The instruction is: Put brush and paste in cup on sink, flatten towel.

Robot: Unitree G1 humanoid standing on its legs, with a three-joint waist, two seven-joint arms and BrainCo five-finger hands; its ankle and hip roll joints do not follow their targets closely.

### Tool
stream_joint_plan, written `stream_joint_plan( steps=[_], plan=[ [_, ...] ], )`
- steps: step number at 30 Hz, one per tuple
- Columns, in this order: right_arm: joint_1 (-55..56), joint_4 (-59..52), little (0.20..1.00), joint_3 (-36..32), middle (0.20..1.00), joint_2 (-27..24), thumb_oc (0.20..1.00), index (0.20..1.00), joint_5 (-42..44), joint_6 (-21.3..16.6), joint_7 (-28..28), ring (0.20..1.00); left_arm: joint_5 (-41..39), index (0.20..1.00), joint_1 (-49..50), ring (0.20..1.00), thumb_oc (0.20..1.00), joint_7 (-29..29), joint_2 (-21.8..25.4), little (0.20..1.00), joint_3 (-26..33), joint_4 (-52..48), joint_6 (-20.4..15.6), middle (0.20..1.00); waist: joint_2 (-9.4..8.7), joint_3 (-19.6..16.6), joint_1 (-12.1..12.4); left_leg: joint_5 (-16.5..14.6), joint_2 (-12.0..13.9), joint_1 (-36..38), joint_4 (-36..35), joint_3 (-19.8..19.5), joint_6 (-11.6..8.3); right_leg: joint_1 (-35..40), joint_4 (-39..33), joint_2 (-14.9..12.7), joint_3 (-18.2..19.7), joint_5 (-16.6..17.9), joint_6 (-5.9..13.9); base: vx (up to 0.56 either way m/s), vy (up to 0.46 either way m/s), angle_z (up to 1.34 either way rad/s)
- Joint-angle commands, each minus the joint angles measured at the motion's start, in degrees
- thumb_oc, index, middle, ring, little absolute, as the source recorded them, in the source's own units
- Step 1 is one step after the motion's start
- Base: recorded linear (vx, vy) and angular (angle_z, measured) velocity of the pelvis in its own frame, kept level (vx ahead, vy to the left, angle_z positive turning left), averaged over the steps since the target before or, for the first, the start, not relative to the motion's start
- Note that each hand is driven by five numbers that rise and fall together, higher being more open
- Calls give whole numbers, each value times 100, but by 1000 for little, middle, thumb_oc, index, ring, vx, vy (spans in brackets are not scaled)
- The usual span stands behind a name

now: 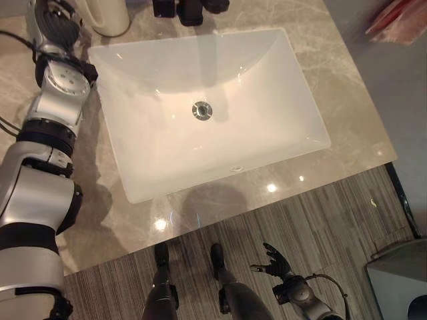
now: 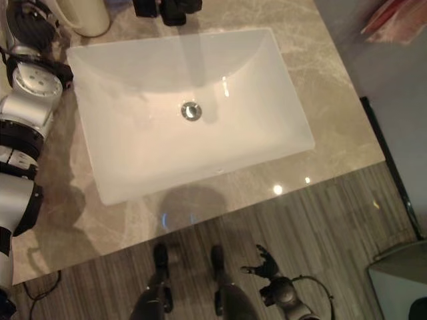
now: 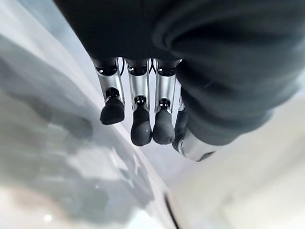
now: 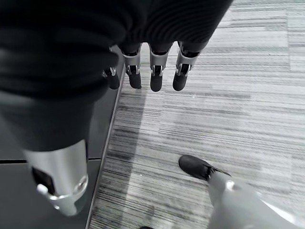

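A cream cup [image 1: 110, 15] stands on the marble counter [image 1: 347, 87] at the far left corner of the white sink [image 1: 267, 80]. My left arm reaches along the sink's left side, and my left hand [image 1: 52, 23] is beside the cup. Its fingers [image 3: 140, 119] are curled nearly shut and hold nothing, hovering over a pale surface. My right hand [image 1: 275, 261] hangs low over the striped floor in front of the counter. Its fingers [image 4: 156, 71] are relaxed and empty.
A black faucet [image 1: 190, 8] stands at the sink's far edge, above the drain [image 1: 201, 111]. A red and pink thing [image 1: 397, 20] lies beyond the counter's right end. A grey bin [image 1: 400, 280] stands on the floor at the lower right.
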Motion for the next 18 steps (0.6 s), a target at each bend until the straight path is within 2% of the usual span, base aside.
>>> stream_joint_plan(
  steps=[1, 3, 5, 6, 8, 9, 10, 12, 13, 14, 16, 17, 18],
  plan=[
    [222, -80, 1000, -211, 1000, -147, 1000, 1000, -150, -118, -103, 1000, 203, 200, 117, 200, 200, 320, 139, 200, -16, 164, -129, 200, -2, 16, 153, 150, 118, 31, -195, -642, -292, 178, 119, -362, -431, 51, 365, 30, -10, 5],
    [228, -81, 1000, -269, 1000, -116, 1000, 1000, -194, -96, -90, 1000, 197, 200, 479, 200, 200, 352, 211, 200, 213, -150, -206, 200, -6, 0, 219, 129, 111, 138, -196, -662, -298, 288, 133, -380, -479, 18, 358, 45, -11, 6],
    [231, -114, 1000, -390, 1000, -101, 1000, 1000, -262, -38, -66, 1000, 216, 200, 1449, 200, 200, 408, 329, 200, 775, -1097, -372, 200, 21, -7, 321, 92, 89, 384, -203, -649, -302, 525, 156, -393, -539, -31, 348, 37, 5, 8],
    [250, -49, 1000, -547, 1000, -58, 1000, 1000, -289, 4, -28, 1000, 278, 200, 2263, 200, 200, 374, 360, 200, 1280, -1949, -487, 200, 43, -37, 420, 59, 71, 547, -202, -656, -292, 675, 174, -401, -604, -70, 334, 26, 18, 9],
    [322, -32, 1000, -728, 1000, -19, 1000, 1000, -349, 47, 30, 1000, 332, 200, 3135, 200, 200, 302, 339, 200, 1803, -2768, -657, 200, 50, -80, 513, 20, 55, 700, -189, -658, -289, 834, 185, -408, -635, -115, 323, 29, 19, 20],
    [331, -35, 1000, -709, 1000, -36, 1000, 1000, -350, 48, 30, 1000, 344, 200, 3203, 200, 200, 300, 333, 200, 1854, -2816, -641, 200, 64, -81, 498, 17, 54, 716, -192, -656, -289, 850, 182, -408, -634, -116, 324, 15, 22, 21],
    [361, 6, 1000, -888, 1000, -17, 1000, 1000, -421, 94, 73, 1000, 347, 200, 4268, 200, 200, 180, 170, 200, 2455, -3739, -807, 200, 85, -108, 607, -33, 47, 875, -172, -658, -281, 1000, 214, -409, -662, -173, 313, 35, 25, 15],
    [399, 42, 1000, -1042, 1000, -26, 1000, 1000, -537, 167, 131, 1000, 329, 200, 5185, 200, 200, 44, -174, 200, 3002, -4443, -969, 200, 110, -197, 667, -99, 52, 1063, -145, -643, -261, 1180, 272, -407, -683, -252, 294, 42, 27, 9],
    [407, 39, 1000, -1018, 1000, -45, 1000, 1000, -537, 168, 132, 1000, 341, 200, 5260, 200, 200, 37, -195, 200, 3056, -4507, -943, 200, 125, -192, 648, -104, 52, 1090, -147, -640, -261, 1204, 274, -408, -681, -258, 295, 34, 31, 6],
    [443, 70, 1000, -1159, 1000, -12, 1000, 1000, -594, 201, 201, 1000, 323, 200, 5964, 200, 200, -186, -415, 200, 3346, -5146, -1097, 200, 152, -240, 726, -163, 35, 1248, -93, -648, -233, 1343, 344, -408, -699, -323, 272, 19, 35, 17],
    [459, 48, 1000, -1243, 1000, -42, 1000, 1000, -644, 216, 249, 1000, 484, 200, 6649, 200, 200, -388, -604, 200, 3626, -5867, -1231, 200, 202, -302, 781, -235, 14, 1418, -46, -664, -201, 1494, 405, -407, -709, -391, 263, 12, 37, 13],
    [468, 44, 1000, -1223, 1000, -51, 1000, 1000, -645, 218, 250, 1000, 489, 200, 6703, 200, 200, -398, -620, 200, 3662, -5913, -1214, 200, 207, -299, 768, -241, 13, 1440, -47, -660, -201, 1514, 405, -408, -706, -396, 264, 0, 0, 0],
    [520, 20, 1000, -1295, 1000, -46, 1000, 1000, -662, 200, 319, 1000, 378, 200, 7145, 200, 200, -650, -749, 200, 3809, -6383, -1383, 200, 235, -389, 827, -248, -4, 1571, -53, -661, -188, 1639, 423, -401, -720, -435, 248, 0, 0, 0]
  ],
)
